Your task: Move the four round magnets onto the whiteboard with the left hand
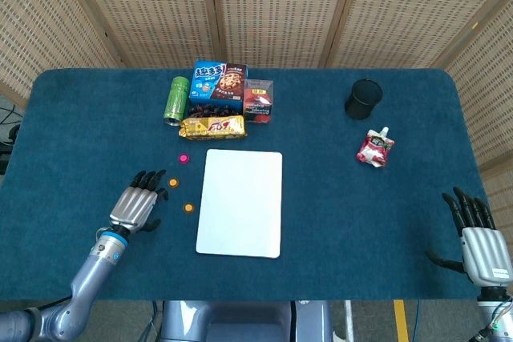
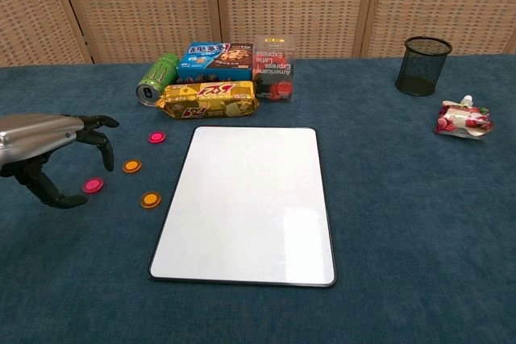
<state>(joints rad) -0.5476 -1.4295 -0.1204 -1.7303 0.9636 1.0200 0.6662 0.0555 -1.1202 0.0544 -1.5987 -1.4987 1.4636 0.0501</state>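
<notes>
The white whiteboard lies flat in the middle of the blue table. To its left lie the round magnets: a pink one, an orange one, another orange one and a second pink one. My left hand hovers open over that second pink magnet, fingers arched and thumb below, and hides it in the head view. It holds nothing. My right hand hovers open at the table's near right edge.
Behind the board stand a green can, a blue biscuit box, a yellow snack packet and a red box. A black mesh cup and a red pouch are at the far right.
</notes>
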